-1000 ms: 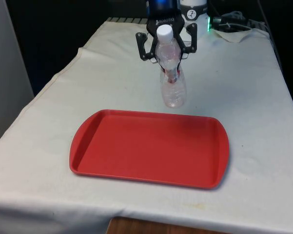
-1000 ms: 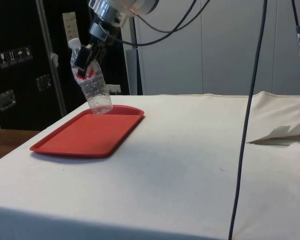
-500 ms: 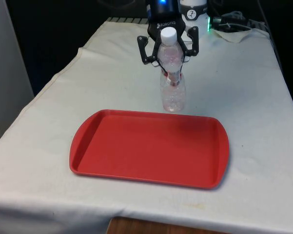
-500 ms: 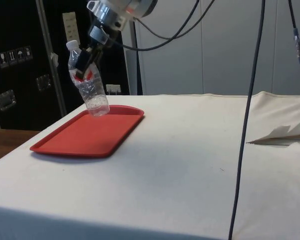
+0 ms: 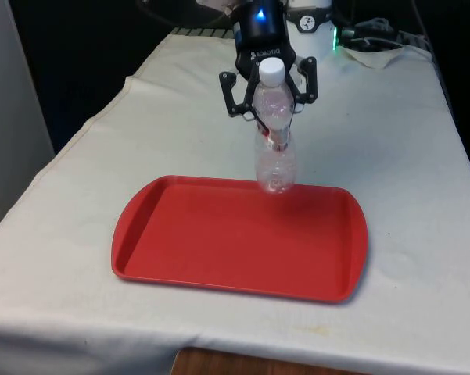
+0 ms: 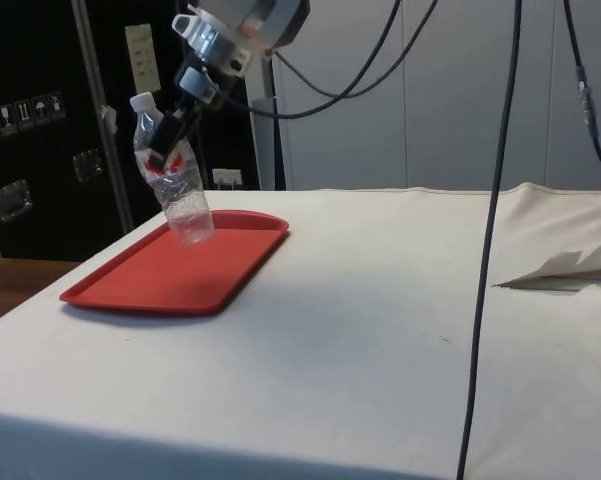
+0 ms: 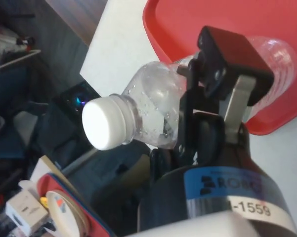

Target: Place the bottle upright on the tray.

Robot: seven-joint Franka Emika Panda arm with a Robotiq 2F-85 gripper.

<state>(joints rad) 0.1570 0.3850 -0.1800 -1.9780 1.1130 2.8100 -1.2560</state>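
end effector (image 5: 270,117) grasping bottle (image 5: 274,148) | red tray (image 5: 219,242) on white cloth (image 5: 141,141)

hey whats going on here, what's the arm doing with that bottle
The robot's gripper is shut on a clear plastic bottle with a white cap, holding it by the upper part. The bottle hangs in the air over the far edge of the red tray, its base not yet down on it. In the side view the bottle leans a little, cap tipped away from the arm. The tray lies on the white cloth, with nothing on it.
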